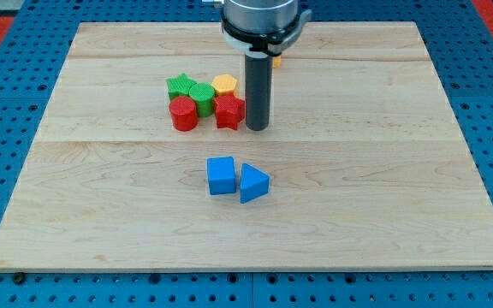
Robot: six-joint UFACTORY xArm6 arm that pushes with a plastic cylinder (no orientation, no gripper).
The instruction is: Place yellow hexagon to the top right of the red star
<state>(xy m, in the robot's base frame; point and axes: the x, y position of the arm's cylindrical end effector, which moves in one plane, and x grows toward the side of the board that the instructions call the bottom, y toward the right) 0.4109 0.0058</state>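
Yellow hexagon (224, 84): small, rigid, probably light block, likely to slide easily on the smooth wooden board (383, 197); flat sides, so likely to turn if pushed off centre. No grasp possible here, only a push on a side face, best through the middle of it. Location: just left of my tip (257, 128) and toward the view's top, in a tight cluster of 5 blocks. Touching or nearly touching the red star (229, 111), which sits right beside the tip on its left. Further left: green cylinder (203, 96), red cylinder (183, 113), green star (180, 85).

My tip: plain rod, nothing to open or close, holding nothing. Resting on the board, very close to the red star; contact not clear. Hexagon now above the star, slightly to its left, so not yet top right.

Below the tip, well apart: 2 blue blocks, a cube (221, 175) and a triangle (252, 183). Something orange (276, 61) behind the rod, mostly hidden.
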